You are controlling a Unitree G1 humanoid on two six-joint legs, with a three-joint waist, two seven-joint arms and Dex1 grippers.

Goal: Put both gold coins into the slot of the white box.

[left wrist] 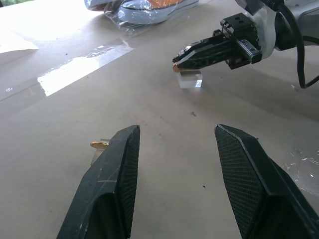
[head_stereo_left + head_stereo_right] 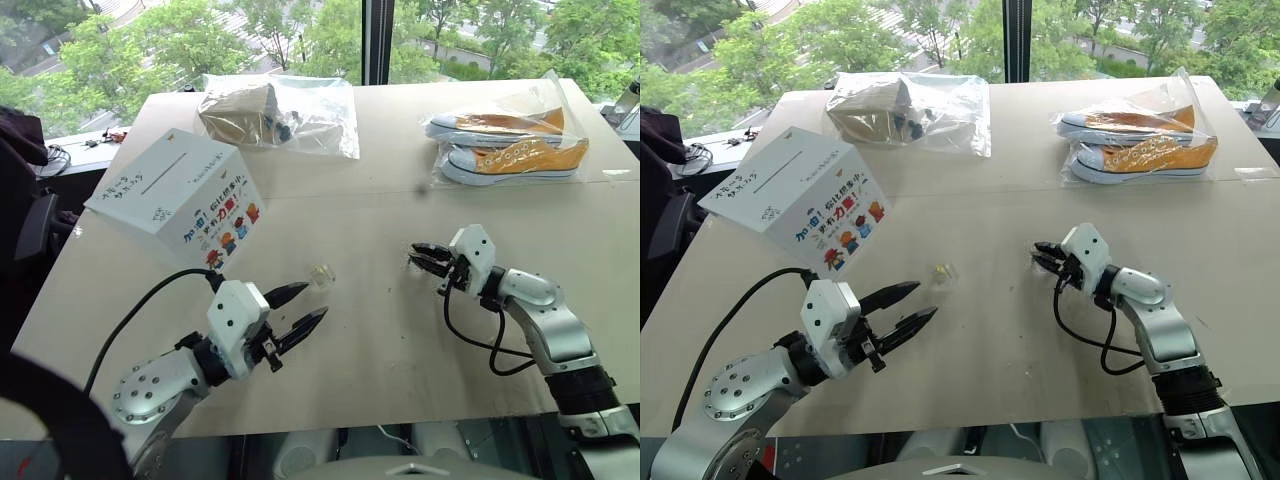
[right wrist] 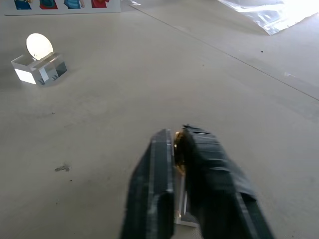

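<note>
1 gold coin (image 3: 177, 147) sits pinched in right gripper (image 3: 174, 137); left gripper (image 2: 307, 307), spread, apparently nears the other coin (image 1: 99, 145).

So the white box (image 2: 178, 196) is sitting on the worktop (image 2: 360, 330) at the robot's left, slot (image 2: 163, 171) facing up on its top face. Behind it, toward the window, a plastic bag with a parcel (image 2: 275, 113) is lying, and off to the right at the same depth a bagged pair of shoes (image 2: 508, 146) is resting. 1 gold coin (image 3: 39, 46) is standing upright in a clear block (image 2: 321, 276) just ahead of the left gripper (image 2: 300, 310), near the box's front corner. The right gripper (image 2: 418, 255) is hanging over the worktop's middle right, directly above a 2nd clear block (image 1: 190, 80), with the other coin (image 3: 176, 147) sitting between its fingers (image 3: 157, 184).
</note>
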